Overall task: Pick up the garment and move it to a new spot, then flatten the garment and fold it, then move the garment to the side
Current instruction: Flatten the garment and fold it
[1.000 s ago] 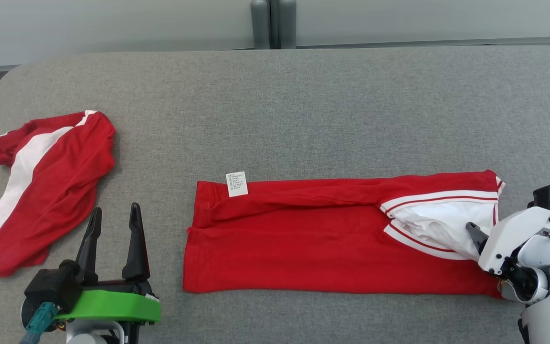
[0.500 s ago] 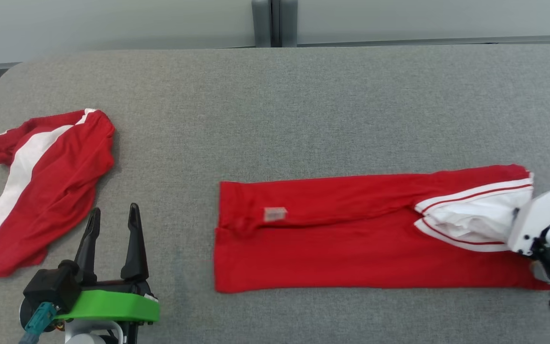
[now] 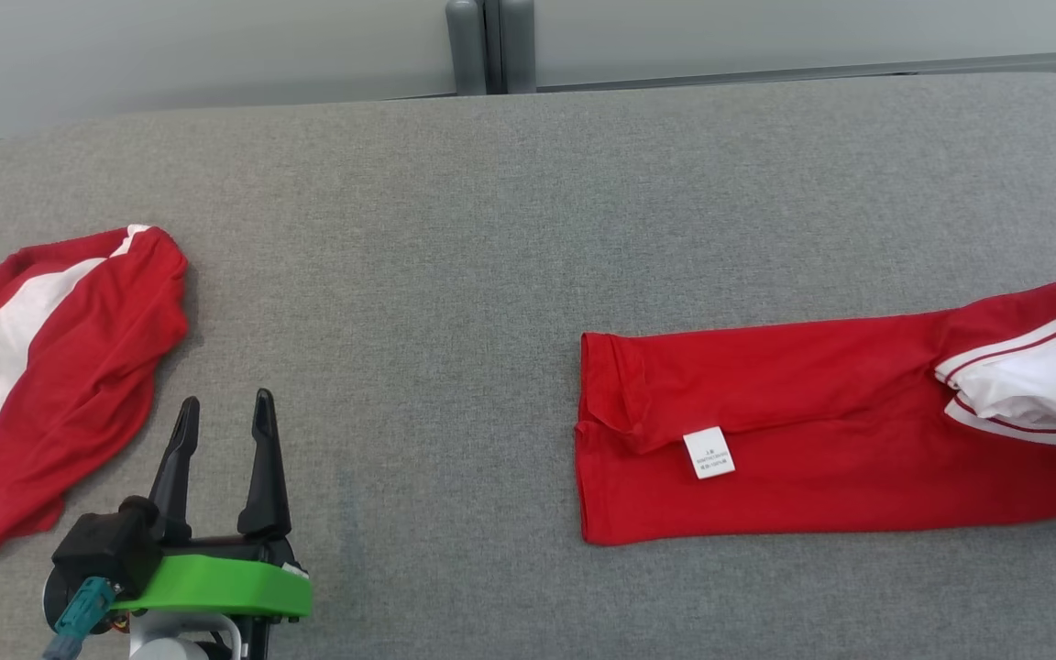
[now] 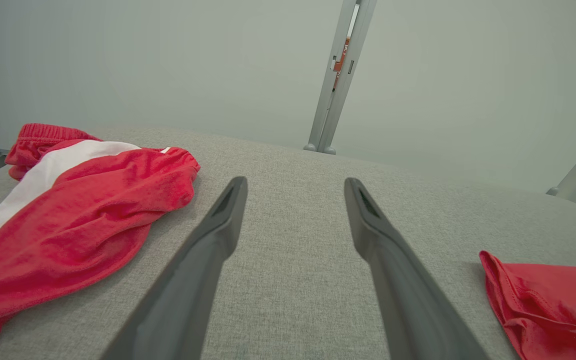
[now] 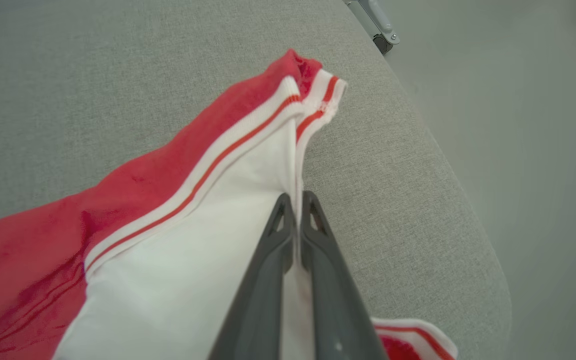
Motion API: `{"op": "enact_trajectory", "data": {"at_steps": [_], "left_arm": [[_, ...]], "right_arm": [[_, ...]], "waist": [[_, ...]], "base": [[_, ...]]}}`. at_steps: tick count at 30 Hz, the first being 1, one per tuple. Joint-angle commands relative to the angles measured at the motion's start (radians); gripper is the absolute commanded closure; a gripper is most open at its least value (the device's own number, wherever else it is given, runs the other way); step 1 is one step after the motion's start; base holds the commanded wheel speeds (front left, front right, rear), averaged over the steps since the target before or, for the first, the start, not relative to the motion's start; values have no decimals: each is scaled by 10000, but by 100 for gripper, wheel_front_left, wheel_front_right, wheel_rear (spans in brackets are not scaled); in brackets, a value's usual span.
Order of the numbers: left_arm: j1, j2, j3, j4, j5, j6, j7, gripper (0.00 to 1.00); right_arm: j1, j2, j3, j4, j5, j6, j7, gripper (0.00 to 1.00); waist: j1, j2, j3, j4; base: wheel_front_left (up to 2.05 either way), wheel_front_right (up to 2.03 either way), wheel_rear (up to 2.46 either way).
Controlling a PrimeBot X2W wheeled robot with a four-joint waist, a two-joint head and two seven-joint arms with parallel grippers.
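The folded red garment [image 3: 812, 440] with a white, red-striped end and a small white label lies long across the grey table's right side, running past the head view's right edge. In the right wrist view my right gripper [image 5: 295, 202] is shut on the garment's [image 5: 183, 210] white edge, lifting it near the table's right rim. At the lower left of the head view my left gripper [image 3: 221, 422] stands open above bare table with nothing between its fingers; the left wrist view shows the same left gripper [image 4: 295, 192] and the garment's near corner [image 4: 533, 305] at the right.
A second red garment with a white stripe [image 3: 42, 376] lies crumpled at the table's left edge, close to my left gripper; in the left wrist view this second garment [image 4: 68, 200] is at the left. The grey table [image 3: 491, 229] ends in a rounded right edge [image 5: 448, 165]. A grey post [image 3: 482, 46] stands behind.
My right gripper has shut on the garment's white end and dragged it rightward across the table, leaving the head view. The label flipped onto the lower fold. The camera shifted slightly; my left arm stayed put.
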Motion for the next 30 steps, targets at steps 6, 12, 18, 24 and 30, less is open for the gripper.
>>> {"op": "enact_trajectory", "data": {"at_steps": [6, 12, 18, 24, 30], "left_arm": [[-90, 24, -61, 89, -60, -21, 0, 0], [-76, 24, -98, 112, -64, -21, 0, 0], [-161, 24, -243, 137, -122, -21, 0, 0], [-163, 24, -329, 172, -197, -21, 0, 0], [-217, 24, -425, 215, -247, -21, 0, 0]], "right_arm": [[569, 797, 2522, -1378, 723, -13, 550, 100], [716, 1472, 5160, -2328, 1334, -15, 832, 100], [594, 1922, 7147, -2302, 1741, -13, 830, 100], [312, 2157, 8027, -1677, 1950, -13, 718, 100], [-15, 2363, 8043, -954, 1831, -11, 339, 39]], "waist": [[0, -1, -119, 53], [0, -1, -185, 225], [0, -1, -154, 505], [0, -1, -138, 705], [0, -1, -139, 859]], "base": [[0, 0, 0], [0, 0, 0], [0, 0, 0], [0, 0, 0], [0, 0, 0]]}}
